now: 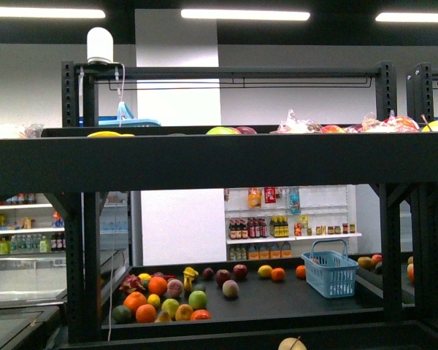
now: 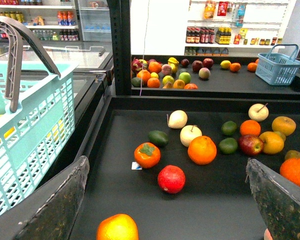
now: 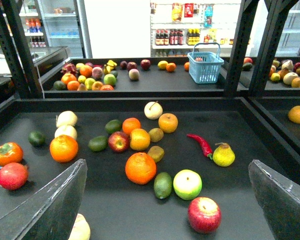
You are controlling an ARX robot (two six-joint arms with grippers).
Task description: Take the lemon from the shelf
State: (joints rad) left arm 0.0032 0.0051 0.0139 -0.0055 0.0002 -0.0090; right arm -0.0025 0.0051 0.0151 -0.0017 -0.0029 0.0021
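The shelf [image 1: 204,162] is a black metal rack with wide dark trays. The lemon [image 1: 265,271] is a small bright yellow fruit lying on the far tray next to an orange [image 1: 278,274]. It also shows far off in the wrist views, as the lemon [image 2: 225,64] and the lemon [image 3: 162,64]. My left gripper [image 2: 170,220] is open above the near tray, over a red fruit [image 2: 171,178] and an orange-yellow fruit [image 2: 117,227]. My right gripper [image 3: 166,210] is open above the same tray, near a red apple [image 3: 204,215] and a green apple [image 3: 187,184]. Neither gripper holds anything, and neither shows in the front view.
Many fruits are scattered on the near tray [image 3: 140,104], with a red chili [image 3: 200,144] and a yellow pear [image 3: 223,155]. A blue basket [image 1: 330,273] stands on the far tray right of the lemon. A light teal basket [image 2: 25,130] hangs beside my left gripper. Black uprights [image 3: 240,50] frame the trays.
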